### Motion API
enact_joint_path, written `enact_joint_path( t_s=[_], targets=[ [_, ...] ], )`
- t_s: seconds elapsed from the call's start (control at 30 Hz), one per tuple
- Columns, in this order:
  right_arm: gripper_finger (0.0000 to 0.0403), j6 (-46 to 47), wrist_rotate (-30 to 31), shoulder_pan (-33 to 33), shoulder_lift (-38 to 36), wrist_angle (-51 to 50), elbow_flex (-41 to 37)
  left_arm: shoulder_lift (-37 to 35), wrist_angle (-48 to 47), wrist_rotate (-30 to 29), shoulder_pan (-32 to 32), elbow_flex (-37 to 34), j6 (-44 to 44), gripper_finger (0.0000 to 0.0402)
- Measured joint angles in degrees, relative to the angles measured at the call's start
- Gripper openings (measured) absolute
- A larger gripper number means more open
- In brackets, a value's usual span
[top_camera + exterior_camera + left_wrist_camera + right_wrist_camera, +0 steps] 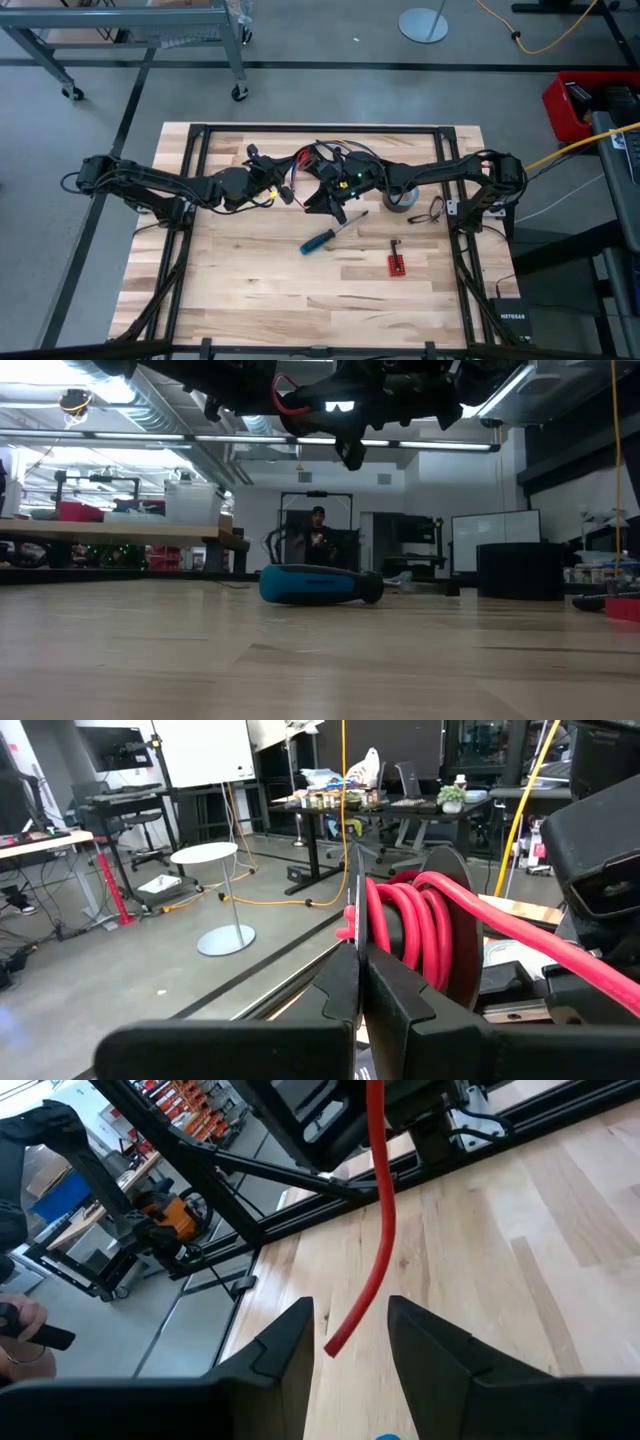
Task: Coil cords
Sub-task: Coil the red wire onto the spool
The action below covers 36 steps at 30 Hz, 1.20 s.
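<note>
A red cord [415, 925] is wound in several turns against a black disc [462, 920], held high above the table's middle. My left gripper [357, 955] is shut right beside this coil, also seen in the high view [278, 190]. From the coil a red strand [380, 1230] hangs down, and its free end [335, 1345] dangles between the open fingers of my right gripper [350, 1330] without touching them. The right gripper [322, 195] faces the left one closely. My left gripper pinches the red cord between its two shut fingers. A short red bit [347, 927] shows on one side of them and the coil on the other. The fingers reach in level from the table's left. The coil is lifted clear of the table.
A screwdriver with a blue handle [322, 238] lies on the wood below the grippers, also in the low view [310, 585]. A small red part [397, 263] lies nearer the front. A grey tape roll [400, 200] sits under the right arm. The black frame [190, 160] borders the table.
</note>
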Motion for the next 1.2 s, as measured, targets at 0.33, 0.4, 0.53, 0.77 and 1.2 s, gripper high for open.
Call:
enact_joint_path(
  t_s=[0.33,0.4,0.53,0.77,1.2],
  targets=[
    [0.0133,2.6,0.0,0.1,0.0,-0.8,0.0,0.0,0.0,0.0,0.0,0.0,0.0,0.0000],
    [0.0133,2.6,0.0,0.1,0.0,-0.7,0.0,0.0,0.0,0.0,0.0,0.0,0.0,0.0000],
    [0.0133,2.6,0.0,0.1,0.0,-1.0,0.0,0.0,0.0,0.0,0.0,0.0,0.0,0.0000],
    [0.0091,2.6,-0.1,0.1,0.0,-1.0,0.0,0.0,0.0,0.0,0.0,0.0,0.0,0.0000],
    [0.0011,2.5,-0.1,0.1,0.0,-1.0,0.0,0.0,0.0,0.0,0.0,0.0,0.0,0.0000]
  ],
)
